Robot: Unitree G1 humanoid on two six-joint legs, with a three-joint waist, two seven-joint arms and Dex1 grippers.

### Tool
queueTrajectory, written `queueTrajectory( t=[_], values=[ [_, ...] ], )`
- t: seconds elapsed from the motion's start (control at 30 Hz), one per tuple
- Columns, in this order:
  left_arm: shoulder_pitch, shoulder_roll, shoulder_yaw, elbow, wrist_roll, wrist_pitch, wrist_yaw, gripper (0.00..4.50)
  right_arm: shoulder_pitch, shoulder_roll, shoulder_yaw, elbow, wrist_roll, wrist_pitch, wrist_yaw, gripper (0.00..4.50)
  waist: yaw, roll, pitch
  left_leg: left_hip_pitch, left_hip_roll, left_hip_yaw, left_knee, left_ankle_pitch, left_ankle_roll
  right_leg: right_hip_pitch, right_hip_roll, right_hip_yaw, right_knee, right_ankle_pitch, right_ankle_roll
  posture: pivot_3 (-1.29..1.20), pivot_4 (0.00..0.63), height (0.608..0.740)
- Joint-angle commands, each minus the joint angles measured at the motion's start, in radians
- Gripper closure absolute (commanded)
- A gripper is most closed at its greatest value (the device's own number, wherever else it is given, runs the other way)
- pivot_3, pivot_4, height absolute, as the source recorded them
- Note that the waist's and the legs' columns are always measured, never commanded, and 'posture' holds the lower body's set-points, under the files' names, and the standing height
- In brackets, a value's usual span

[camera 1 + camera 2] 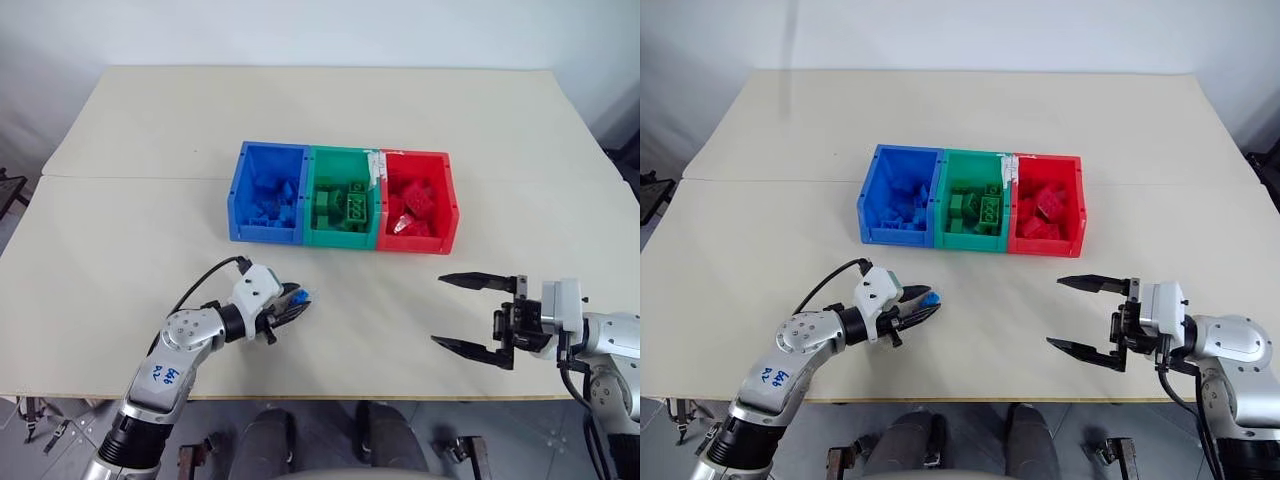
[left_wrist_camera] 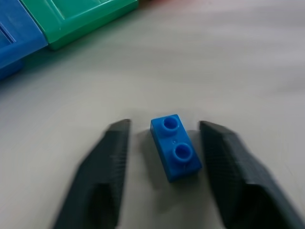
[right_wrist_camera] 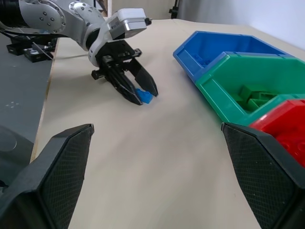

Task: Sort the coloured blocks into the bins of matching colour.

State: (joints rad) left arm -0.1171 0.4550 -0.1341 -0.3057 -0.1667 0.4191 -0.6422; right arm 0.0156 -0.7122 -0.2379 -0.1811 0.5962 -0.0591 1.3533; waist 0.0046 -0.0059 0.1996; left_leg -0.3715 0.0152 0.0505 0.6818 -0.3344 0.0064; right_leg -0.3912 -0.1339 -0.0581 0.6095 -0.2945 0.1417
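Matte table (image 1: 120, 260), studded blue brick (image 2: 175, 147)

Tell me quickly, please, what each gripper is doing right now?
Left gripper: fingers around the blue block, gaps showing; not gripped.
Right gripper: open, empty.

We see a broad beige table (image 1: 130, 300) with a seam running across its top, standing against a plain white wall (image 1: 300, 30). Grey floor (image 1: 40, 215) shows past its left edge, and even, soft light falls over the surface.
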Motion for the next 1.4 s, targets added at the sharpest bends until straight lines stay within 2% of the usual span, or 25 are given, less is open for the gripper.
queueTrajectory(
  t=[0.03,0.1,0.33,0.5,0.7,0.87,0.93,1.07,1.27,1.3,1.4],
  values=[
    [0.008,-0.008,0.021,-0.012,-0.004,-0.071,0.007,3.49,-0.018,0.008,0.002,-0.007,0.013,-0.008,-0.005,0.00,0.000,0.000,0.000,0.000,0.000,0.000,0.000,0.000,0.000,0.000,0.000,0.000,0.000,0.000,0.000,0.00,0.150,0.740],
    [0.013,-0.016,0.044,0.005,-0.015,-0.121,0.007,4.03,-0.031,0.012,-0.002,0.002,0.012,-0.010,-0.013,0.00,0.000,0.000,0.000,0.000,0.000,0.000,0.000,0.000,0.000,0.000,0.000,0.000,0.000,0.000,0.000,0.00,0.150,0.740],
    [-0.034,-0.060,0.164,0.024,-0.083,-0.222,0.040,4.03,-0.100,0.066,-0.024,-0.035,0.074,0.052,-0.130,0.00,-0.001,0.000,0.000,0.000,0.000,0.000,0.000,0.000,0.000,0.000,-0.001,0.000,0.000,0.000,0.000,0.00,0.150,0.740],
    [-0.212,-0.045,0.215,0.141,-0.081,-0.222,0.063,4.03,-0.131,0.096,-0.045,-0.021,0.072,0.053,-0.194,0.00,0.015,0.000,0.000,-0.001,-0.001,0.000,0.000,0.001,-0.001,0.000,0.000,-0.001,0.001,0.000,0.000,0.00,0.150,0.740],
    [-0.487,-0.029,0.177,0.421,-0.025,-0.220,0.052,4.03,-0.101,0.085,-0.079,-0.007,0.055,0.036,-0.214,0.00,0.023,0.000,0.000,-0.004,-0.005,0.001,0.001,0.001,0.000,0.000,0.002,-0.004,0.002,0.001,0.000,0.00,0.150,0.740],
    [-0.646,-0.066,0.141,0.659,-0.002,-0.297,0.006,4.03,-0.078,0.091,-0.087,-0.027,0.046,0.031,-0.229,0.00,0.022,0.000,0.000,-0.005,-0.005,0.007,0.001,0.001,0.000,-0.001,0.003,-0.005,-0.001,0.001,0.000,0.00,0.150,0.740],
    [-0.676,-0.074,0.133,0.704,0.002,-0.319,-0.010,3.28,-0.070,0.093,-0.086,-0.037,0.046,0.029,-0.236,0.00,0.019,0.000,0.000,-0.005,-0.004,0.008,0.000,0.001,0.000,-0.001,0.003,-0.005,-0.001,0.001,0.000,0.00,0.150,0.740],
    [-0.680,-0.067,0.144,0.705,-0.012,-0.315,-0.031,2.06,-0.056,0.095,-0.086,-0.048,0.048,0.025,-0.249,0.00,0.017,0.000,0.000,-0.005,-0.003,0.009,0.001,0.001,0.000,-0.002,0.004,-0.004,-0.001,0.001,0.000,0.00,0.150,0.740],
    [-0.527,-0.001,0.214,0.482,-0.089,-0.315,-0.086,0.26,-0.046,0.085,-0.094,-0.036,0.055,0.018,-0.240,0.00,0.012,0.000,0.000,-0.005,-0.003,0.009,0.000,0.001,0.000,-0.002,0.004,-0.003,0.000,0.001,0.000,0.00,0.150,0.740],
    [-0.492,0.019,0.220,0.443,-0.095,-0.310,-0.099,0.03,-0.047,0.081,-0.095,-0.027,0.055,0.016,-0.233,0.00,0.013,0.000,0.000,-0.005,-0.002,0.009,0.000,0.001,0.000,-0.002,0.004,-0.003,0.000,0.001,0.000,0.00,0.150,0.740],
    [-0.335,0.109,0.271,0.301,-0.157,-0.297,-0.186,0.03,-0.057,0.064,-0.093,0.002,0.047,0.010,-0.197,0.00,0.009,0.000,0.000,-0.005,-0.002,0.009,0.000,0.001,0.000,-0.002,0.004,-0.003,0.000,0.001,0.000,0.00,0.150,0.740]
  ],
)
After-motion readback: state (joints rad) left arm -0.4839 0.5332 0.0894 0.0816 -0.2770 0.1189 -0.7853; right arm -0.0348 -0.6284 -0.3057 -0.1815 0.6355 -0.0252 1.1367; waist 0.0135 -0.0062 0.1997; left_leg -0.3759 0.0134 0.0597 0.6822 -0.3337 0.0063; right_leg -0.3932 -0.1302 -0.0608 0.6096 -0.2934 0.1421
